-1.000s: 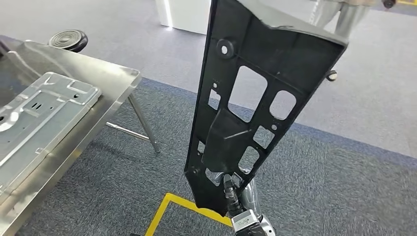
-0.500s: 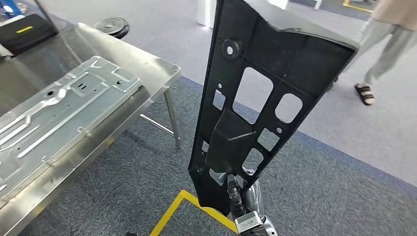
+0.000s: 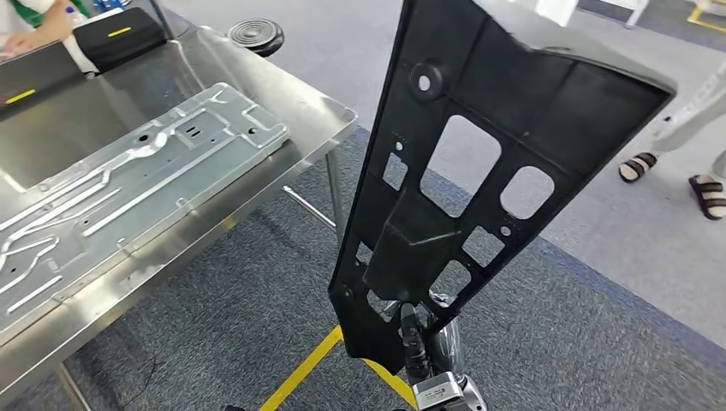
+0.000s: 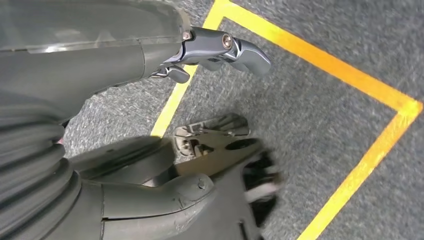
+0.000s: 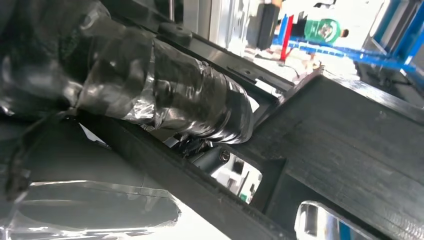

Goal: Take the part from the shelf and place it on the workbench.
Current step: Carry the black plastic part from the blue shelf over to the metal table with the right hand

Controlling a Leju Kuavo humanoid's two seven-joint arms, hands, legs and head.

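Note:
I hold a long black plastic part (image 3: pixel 556 111) with several cut-outs upright in front of me, over the carpet. My right hand (image 3: pixel 417 338) grips its lower end from below. In the right wrist view the taped thumb (image 5: pixel 165 95) presses on the part (image 5: pixel 350 150). The steel workbench (image 3: pixel 86 111) stands to the left of the part, apart from it, with a stamped metal panel (image 3: pixel 145 180) lying on it. My left hand (image 4: pixel 165 190) hangs over the floor with its fingers apart and nothing in it.
A black case with a yellow stripe (image 3: pixel 116 36) and a round black disc (image 3: pixel 255 36) sit at the bench's far end. A person's hand (image 3: pixel 34 38) is at the far left, sandalled feet (image 3: pixel 638 167) at the right. Yellow floor tape (image 3: pixel 300 372) runs below the part.
The camera has moved: the workbench has slid right and more of its top shows. The part stays in my right hand, still upright. A person's feet have shifted to the right edge.

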